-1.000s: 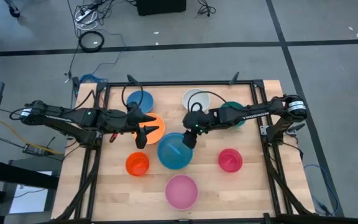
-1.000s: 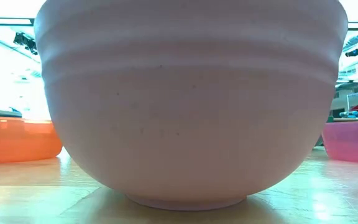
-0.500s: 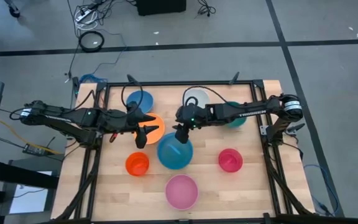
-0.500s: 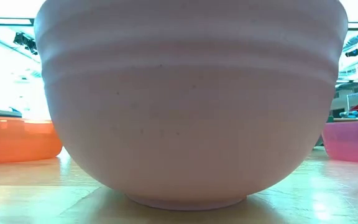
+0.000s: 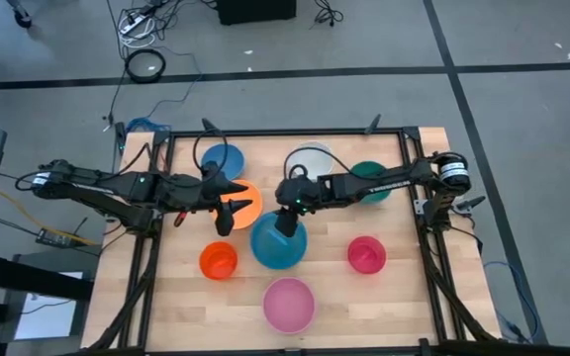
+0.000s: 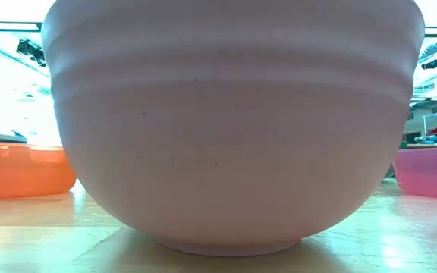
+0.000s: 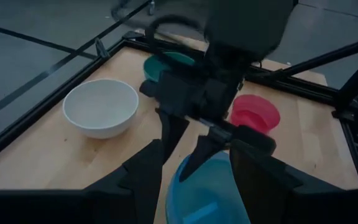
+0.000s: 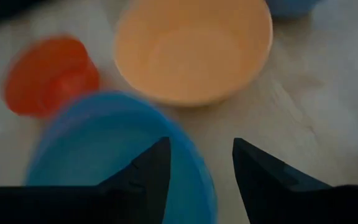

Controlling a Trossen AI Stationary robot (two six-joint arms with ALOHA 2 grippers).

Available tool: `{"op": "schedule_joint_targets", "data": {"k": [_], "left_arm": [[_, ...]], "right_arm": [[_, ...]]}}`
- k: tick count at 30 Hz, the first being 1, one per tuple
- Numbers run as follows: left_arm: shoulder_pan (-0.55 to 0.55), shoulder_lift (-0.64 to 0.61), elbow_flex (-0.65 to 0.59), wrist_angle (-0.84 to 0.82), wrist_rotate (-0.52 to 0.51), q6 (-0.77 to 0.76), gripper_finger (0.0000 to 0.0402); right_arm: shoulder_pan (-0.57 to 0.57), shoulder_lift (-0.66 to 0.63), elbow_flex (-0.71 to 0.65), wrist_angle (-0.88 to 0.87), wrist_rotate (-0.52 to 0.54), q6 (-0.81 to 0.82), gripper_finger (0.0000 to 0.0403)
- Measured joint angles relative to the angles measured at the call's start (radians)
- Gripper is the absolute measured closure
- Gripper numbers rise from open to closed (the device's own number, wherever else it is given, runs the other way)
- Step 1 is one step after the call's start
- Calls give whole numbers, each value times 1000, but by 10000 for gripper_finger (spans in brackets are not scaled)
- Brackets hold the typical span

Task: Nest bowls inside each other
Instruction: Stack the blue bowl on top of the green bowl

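A large light blue bowl (image 5: 278,244) stands upright mid-table. My right gripper (image 8: 201,146) hangs open over its far rim (image 8: 194,165), one finger over the hollow and one outside; no touch shows. My left gripper (image 5: 224,214) waits open above the orange bowl (image 5: 245,202), looking toward the right gripper (image 7: 190,142). Resting on their bases around them are a red-orange bowl (image 5: 219,260), a pale pink bowl (image 5: 289,304), a magenta bowl (image 5: 366,254), a teal bowl (image 5: 370,178), a white bowl (image 7: 100,107) and a blue bowl (image 5: 223,159).
The pale pink bowl (image 6: 234,129) fills the low view and hides both arms there. A black frame (image 5: 285,133) borders the table's far edge and sides. Bare wood (image 5: 181,307) shows at the near left and near right corners.
My right gripper has moved toward the table's left edge and a little down, from beside the light blue bowl's far right to over its far rim. The arm now covers part of the white bowl. The bowls have stayed in place.
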State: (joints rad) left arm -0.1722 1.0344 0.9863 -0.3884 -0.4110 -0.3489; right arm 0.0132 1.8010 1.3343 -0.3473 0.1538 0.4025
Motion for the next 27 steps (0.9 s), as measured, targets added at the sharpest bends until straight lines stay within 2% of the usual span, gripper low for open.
{"op": "schedule_joint_targets", "data": {"k": [13,21,27], "left_arm": [[0,0,0,-4,0,0,206],[0,0,-10,-7,0,-3,206],[0,0,-10,-5,0,-3,206]], "right_arm": [[0,50,2,-22,-1,24,245],[21,78,1,-64,-26,33,270],[39,54,1,-60,0,15,278]]}}
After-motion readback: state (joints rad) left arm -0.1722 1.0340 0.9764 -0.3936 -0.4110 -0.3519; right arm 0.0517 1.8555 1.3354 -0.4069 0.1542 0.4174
